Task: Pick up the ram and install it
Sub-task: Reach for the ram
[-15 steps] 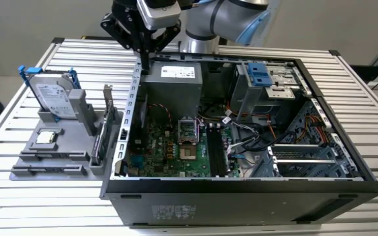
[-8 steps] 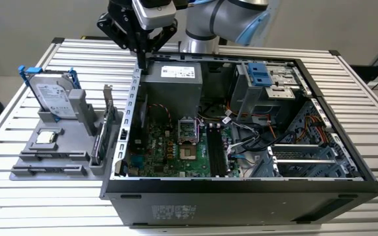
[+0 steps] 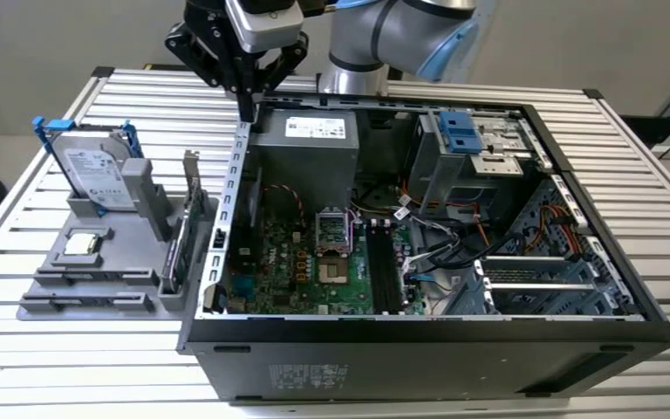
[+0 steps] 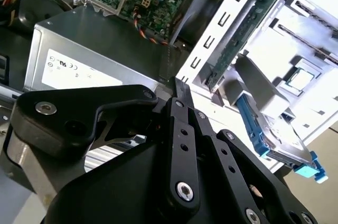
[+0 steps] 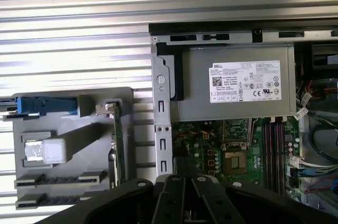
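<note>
The ram (image 5: 45, 182), as we read it, is the thin dark strip set on edge in a slot of the tray (image 5: 84, 147). It lies well apart from the claw (image 3: 248, 109) and lower, to the exterior view's left of it. The claw hangs over the case (image 3: 240, 175) wall, fingers closed together on nothing we can see. We judge a clean pick wants a straight-down approach, fingers spanning the thin faces. The slatted table (image 3: 137, 92) looks level. The card (image 3: 186, 185), standing between claw and ram, leaves little room.
</note>
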Action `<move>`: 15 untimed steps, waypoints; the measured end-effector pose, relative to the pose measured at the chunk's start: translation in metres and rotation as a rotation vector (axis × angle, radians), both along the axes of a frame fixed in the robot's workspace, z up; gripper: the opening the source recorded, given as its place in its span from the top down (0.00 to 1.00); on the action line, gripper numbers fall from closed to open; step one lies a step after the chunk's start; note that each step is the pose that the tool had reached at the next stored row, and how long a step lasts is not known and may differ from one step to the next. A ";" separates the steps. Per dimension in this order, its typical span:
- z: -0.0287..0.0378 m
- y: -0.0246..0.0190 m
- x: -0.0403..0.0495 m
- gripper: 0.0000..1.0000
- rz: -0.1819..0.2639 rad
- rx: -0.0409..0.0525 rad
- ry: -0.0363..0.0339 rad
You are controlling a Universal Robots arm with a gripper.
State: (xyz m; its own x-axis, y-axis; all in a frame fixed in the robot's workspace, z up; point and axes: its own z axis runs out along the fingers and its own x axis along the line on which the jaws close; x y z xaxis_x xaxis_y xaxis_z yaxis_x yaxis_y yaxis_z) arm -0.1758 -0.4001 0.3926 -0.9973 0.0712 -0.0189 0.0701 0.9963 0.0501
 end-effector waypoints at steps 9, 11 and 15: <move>0.0000 0.0000 -0.0077 1.00 0.000 0.0000 0.0000; 0.0000 0.0000 -0.0092 1.00 0.000 -0.0001 0.0000; 0.0000 0.0000 -0.0122 1.00 0.000 0.0000 0.0000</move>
